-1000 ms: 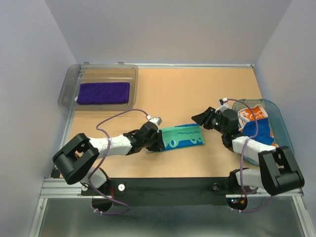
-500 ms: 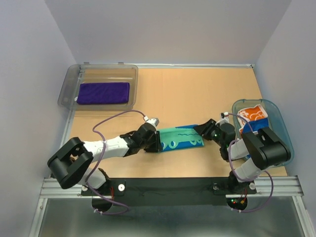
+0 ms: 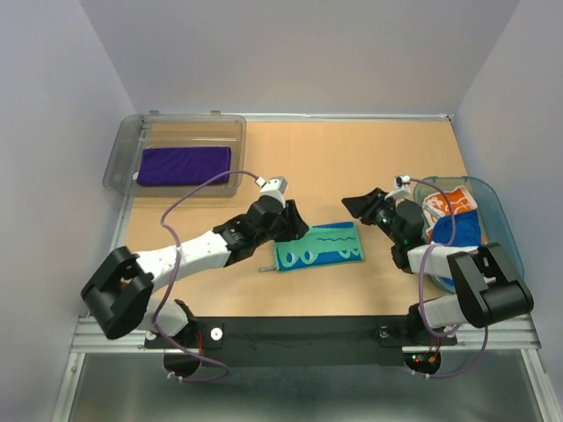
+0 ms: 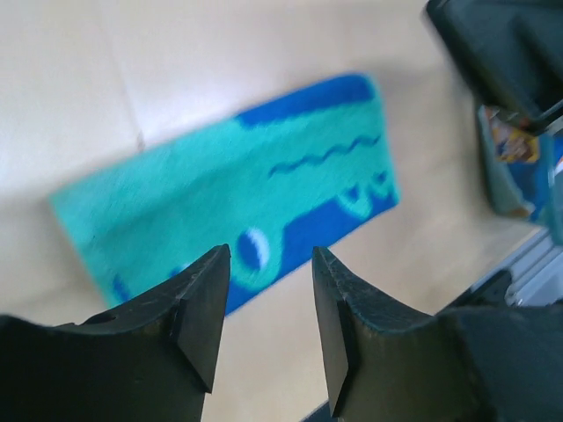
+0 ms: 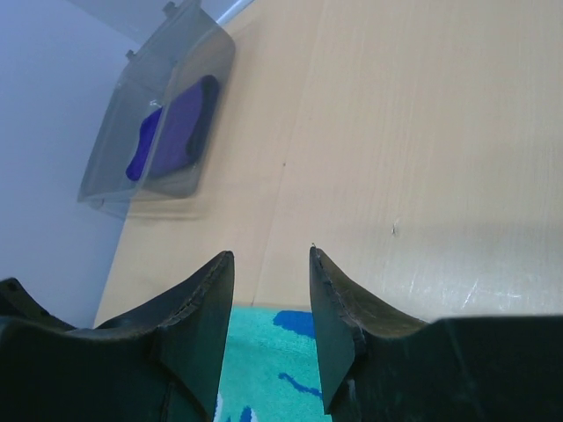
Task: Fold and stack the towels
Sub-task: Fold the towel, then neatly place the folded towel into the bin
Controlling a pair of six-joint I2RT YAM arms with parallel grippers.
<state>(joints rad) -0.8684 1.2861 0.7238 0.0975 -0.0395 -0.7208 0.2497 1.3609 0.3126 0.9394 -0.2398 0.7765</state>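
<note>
The mint green towel with teal squiggles lies folded flat as a strip at the table's middle front. It also shows in the left wrist view and the right wrist view. My left gripper is open and empty, hovering above the strip's left half. My right gripper is open and empty, raised just beyond the strip's right end. The purple towel lies folded in the grey bin. The white-and-orange towel and the blue towel lie in the teal basket.
The grey bin stands at the back left and shows in the right wrist view with the purple towel inside. The teal basket sits at the right edge, next to my right arm. Bare tabletop stretches between them.
My left gripper has let go of the green towel's left end and risen up and to the right. My right gripper has drawn back from its right end. The towel now lies flat.
</note>
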